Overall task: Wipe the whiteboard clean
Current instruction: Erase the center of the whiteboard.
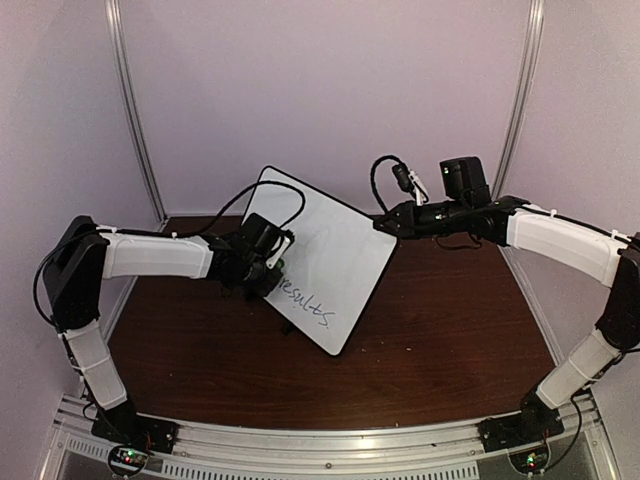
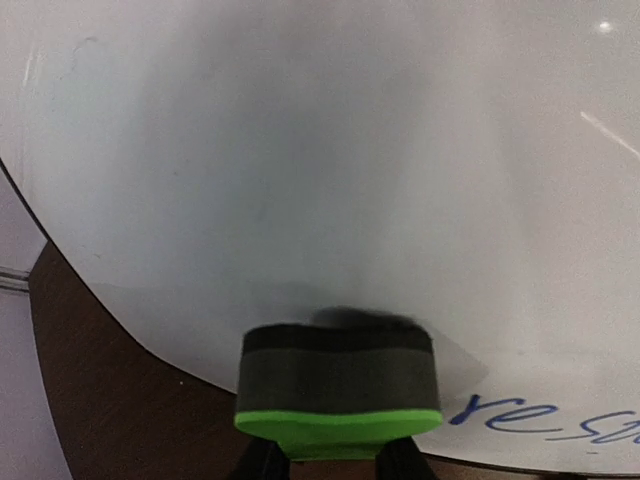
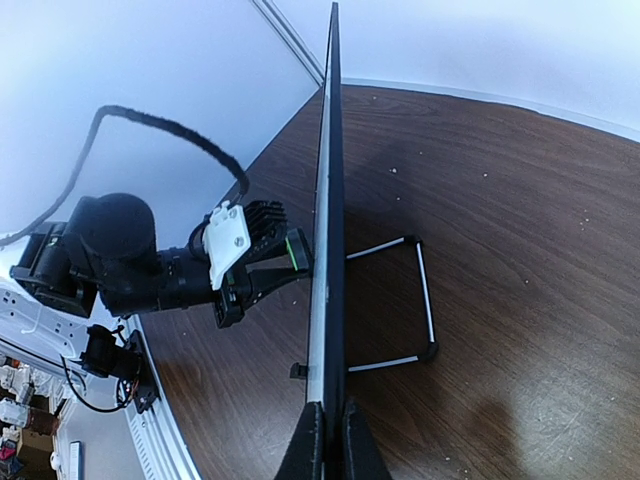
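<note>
Overhead, the whiteboard (image 1: 335, 235) stands propped near the middle of the table (image 1: 450, 330), turned so one corner points toward the near edge. The left gripper (image 1: 272, 265) sits against the board's left part, pinching a green-backed eraser (image 1: 281, 263) flat to the surface. The handwritten word (image 1: 305, 302) begins just near and right of the eraser and runs along the board's lower edge toward the near corner. That is the direction the next stroke probably has to follow, and the left arm is the one placed to make it. The right gripper (image 1: 385, 226) meets the board at its right corner.

From the left wrist, the eraser (image 2: 338, 385) fills the lower centre, its dark felt pressed on the white surface (image 2: 320, 150). The fingers (image 2: 262, 466) are narrowed onto the eraser's green back. Blue lettering (image 2: 530, 418) lies close to the right of the eraser, not yet touched, and the board above looks wiped.

From the right wrist, the board shows edge-on (image 3: 328, 200), running straight away from the camera. The right gripper (image 3: 326, 445) has its fingers pressed together on the board's edge, apparently steadying it. On the left face, the eraser (image 3: 293, 250) touches the board. A wire stand (image 3: 420, 300) props the back.
</note>
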Motion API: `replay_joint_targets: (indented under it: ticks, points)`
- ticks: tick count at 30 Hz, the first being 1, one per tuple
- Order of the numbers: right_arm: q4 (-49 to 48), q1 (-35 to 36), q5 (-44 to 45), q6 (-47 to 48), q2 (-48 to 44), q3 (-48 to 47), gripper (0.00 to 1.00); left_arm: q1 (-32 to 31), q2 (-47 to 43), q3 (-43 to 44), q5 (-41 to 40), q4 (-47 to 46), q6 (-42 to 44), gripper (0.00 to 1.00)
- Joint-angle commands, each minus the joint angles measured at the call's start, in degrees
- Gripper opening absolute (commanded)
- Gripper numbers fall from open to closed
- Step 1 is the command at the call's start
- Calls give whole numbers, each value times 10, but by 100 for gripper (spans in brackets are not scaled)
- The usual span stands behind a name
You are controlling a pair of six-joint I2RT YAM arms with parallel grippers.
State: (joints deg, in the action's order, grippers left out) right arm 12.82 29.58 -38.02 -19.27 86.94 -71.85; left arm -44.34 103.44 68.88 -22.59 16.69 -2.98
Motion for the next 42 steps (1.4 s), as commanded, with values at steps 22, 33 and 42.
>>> replay_joint_targets:
  ticks: [22, 33, 42]
  points:
    - [12, 28, -77, 40, 10, -5, 0, -15, 5, -25, 43, -133, 19, 4]
    - [17, 28, -75, 42, 10, -7, 0, 43, 17, -2, -8, -72, 18, 3]
    - [17, 27, -75, 43, 10, -10, 0, 64, 14, -9, 43, -50, 21, 2]
